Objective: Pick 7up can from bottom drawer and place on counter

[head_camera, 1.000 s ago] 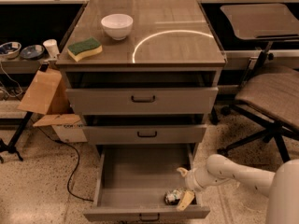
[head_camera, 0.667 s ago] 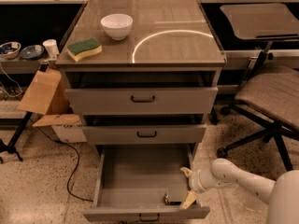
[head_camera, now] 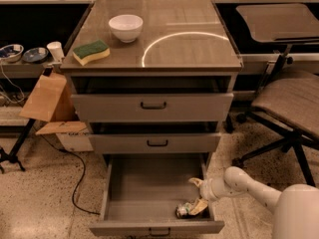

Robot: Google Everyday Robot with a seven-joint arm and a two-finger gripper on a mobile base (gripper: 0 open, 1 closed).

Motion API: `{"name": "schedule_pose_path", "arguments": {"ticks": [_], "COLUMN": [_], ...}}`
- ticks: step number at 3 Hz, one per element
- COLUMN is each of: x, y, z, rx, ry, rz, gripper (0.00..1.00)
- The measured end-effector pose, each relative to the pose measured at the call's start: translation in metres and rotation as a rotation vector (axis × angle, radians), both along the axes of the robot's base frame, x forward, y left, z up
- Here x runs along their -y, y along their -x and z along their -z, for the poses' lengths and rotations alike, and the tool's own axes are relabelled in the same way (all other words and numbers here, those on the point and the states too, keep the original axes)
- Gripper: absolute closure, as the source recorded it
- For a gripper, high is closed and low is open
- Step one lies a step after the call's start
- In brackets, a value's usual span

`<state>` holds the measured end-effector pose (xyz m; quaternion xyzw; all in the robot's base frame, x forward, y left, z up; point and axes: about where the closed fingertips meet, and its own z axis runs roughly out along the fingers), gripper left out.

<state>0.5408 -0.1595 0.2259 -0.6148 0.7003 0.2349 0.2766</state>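
Note:
The 7up can (head_camera: 184, 209) lies on its side in the front right corner of the open bottom drawer (head_camera: 144, 183). My gripper (head_camera: 198, 195) reaches into the drawer from the right, just right of and slightly above the can. Its fingers are spread apart; the lower fingertip (head_camera: 201, 206) is against the can and the upper one (head_camera: 195, 182) is above it. The can is not between them. The counter (head_camera: 199, 49) is the glossy cabinet top above, with a bright ring reflection.
A white bowl (head_camera: 125, 27) and a green-yellow sponge (head_camera: 91, 52) sit on the counter's left part. The two upper drawers are slightly open. An office chair (head_camera: 291, 103) stands to the right, and a cardboard box (head_camera: 47, 97) and a cable (head_camera: 75, 183) lie to the left.
My arm has shifted slightly to the left and down. The gripper stays by the can, and the can has not visibly moved.

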Motion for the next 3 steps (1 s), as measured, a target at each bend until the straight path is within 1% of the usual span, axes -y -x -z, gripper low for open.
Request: {"name": "schedule_pose_path", "arguments": {"ticks": [1,2,3], "x": [-0.005,-0.009,-0.007], "y": [-0.008,-0.015,-0.019], "z": [0.017,0.032,0.047], "rx": [-0.003,-0.019,-0.046], "ry": [-0.020,-0.038,-0.053], "rz": [-0.026,-0.038,-0.030], "gripper": [0.41,0.41,0.37]}}
